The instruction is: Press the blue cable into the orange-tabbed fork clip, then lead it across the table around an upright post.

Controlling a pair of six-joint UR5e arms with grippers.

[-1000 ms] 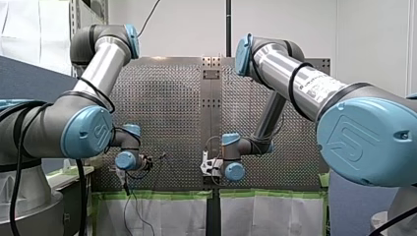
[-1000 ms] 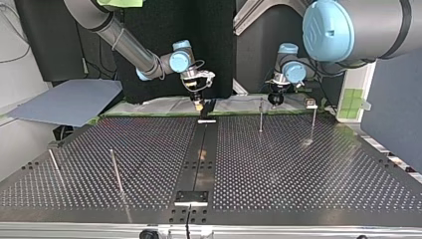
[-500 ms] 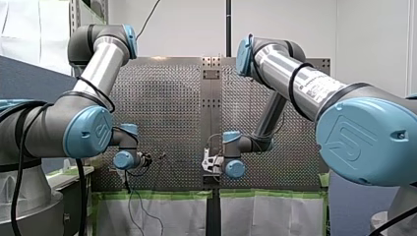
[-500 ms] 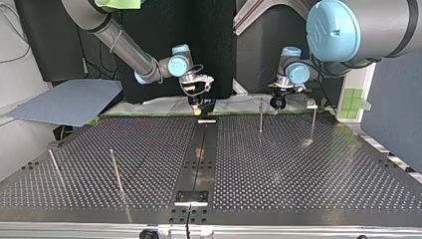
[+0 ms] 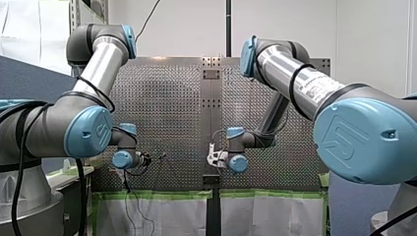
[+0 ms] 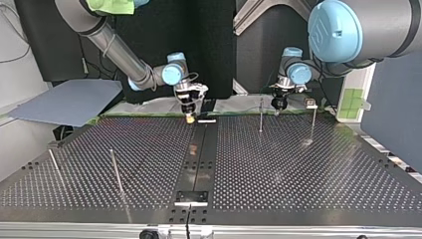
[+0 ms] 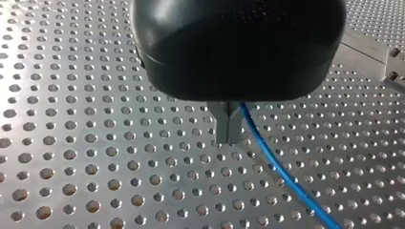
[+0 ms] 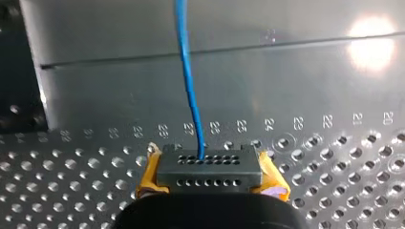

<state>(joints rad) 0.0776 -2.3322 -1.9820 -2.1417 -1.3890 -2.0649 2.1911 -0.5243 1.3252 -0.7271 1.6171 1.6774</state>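
The blue cable leaves my left gripper, whose metal fingers are shut on it, and trails off low over the perforated table. In the right wrist view, the blue cable runs straight ahead from my right gripper, which is shut on it with yellow pads on both sides. In the top view my right gripper hangs just above the table's far edge by the centre strip. My left gripper is beside an upright post. I cannot make out an orange-tabbed clip.
A second thin post with a small fixture behind it stands at the top view's far right. Two more posts stand at the near left. A small white bar lies on the dark centre strip.
In the top view my right gripper has moved left and down toward the table's far edge. My left gripper has shifted slightly right and lower, next to the post.
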